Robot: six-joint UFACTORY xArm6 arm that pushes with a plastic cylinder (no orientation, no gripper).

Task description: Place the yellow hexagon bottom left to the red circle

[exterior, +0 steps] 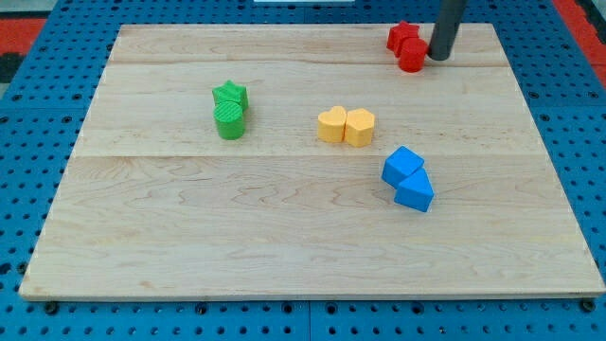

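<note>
My tip (439, 57): down at the view's top right, at the end of the dark rod (447, 26), pressed right up against the right side of the red circle.
Jaws: none to report here, the arm ends in a plain rod, so there is nothing to spread or pinch.
Red circle (413, 56): a short red cylinder near the board's top edge, touching my tip on its right, as far as this view shows.
Red block (401, 36): sits just behind and left of the red circle, touching it; its shape is hard to make out.
Yellow hexagon (360, 126): near the middle of the board, well below and left of the red circle, well apart from my tip.
Hexagon's heading: it stands flat on the wood with one corner aimed at the view's bottom; no clear long axis shows, it looks about as wide as it is deep.
Yellow heart (332, 124): tucked against the hexagon's left side, touching it.
Blue pair: a blue cube-like block (402, 164) and a blue triangle (415, 192) touching, below and right of the hexagon.
Green pair: a green star (230, 94) behind a green cylinder (229, 120), touching, over on the view's left.
Board (284, 246): pale wooden top on a blue grid surface (28, 114).
</note>
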